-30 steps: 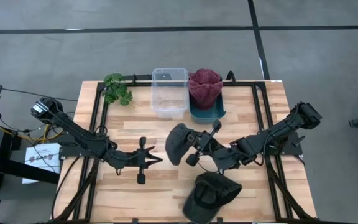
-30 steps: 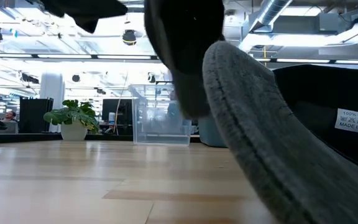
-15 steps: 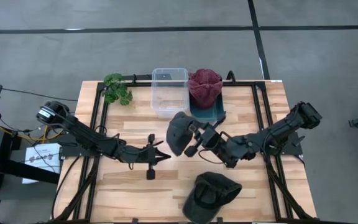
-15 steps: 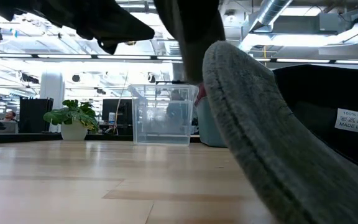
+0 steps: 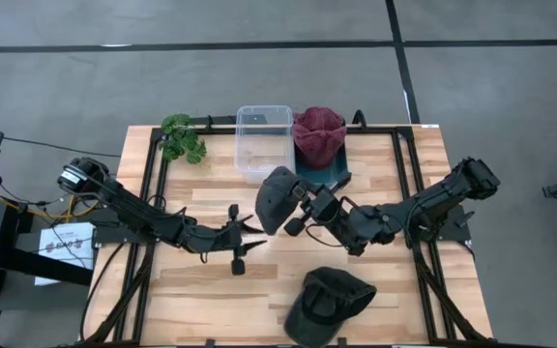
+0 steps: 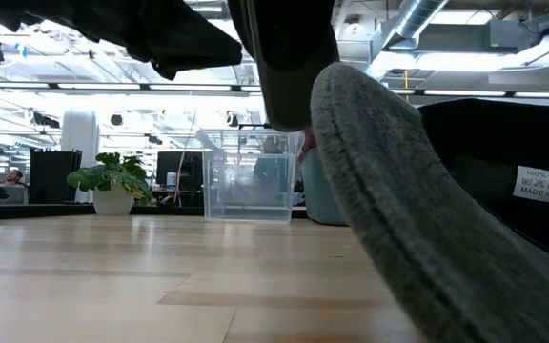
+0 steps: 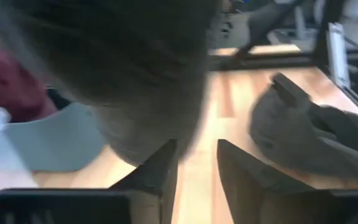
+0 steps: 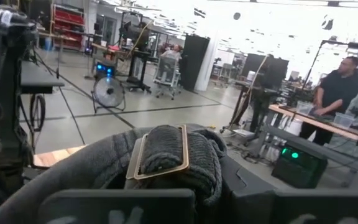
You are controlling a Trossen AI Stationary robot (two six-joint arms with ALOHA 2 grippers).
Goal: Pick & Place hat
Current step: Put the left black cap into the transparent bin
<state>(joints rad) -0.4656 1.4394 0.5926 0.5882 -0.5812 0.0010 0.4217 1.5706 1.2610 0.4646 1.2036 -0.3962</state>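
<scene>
Our right gripper (image 5: 296,206) is clamped on the grey hat (image 5: 276,198), holding it above the middle of the desk (image 5: 191,300), near the clear bin (image 5: 264,141). Our left gripper (image 5: 250,233) sits just beside the hat, fingers slightly apart and holding nothing.

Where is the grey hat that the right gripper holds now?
High view: the grey hat hangs mid-table in the right gripper, before the clear bin.

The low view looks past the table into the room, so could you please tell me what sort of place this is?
Most likely a large open lab or industrial workspace: exposed ceiling ducts and strip lighting overhead, rows of desks with monitors behind the table. The right wrist view adds a floor fan, workbenches and a person standing at one.
</scene>
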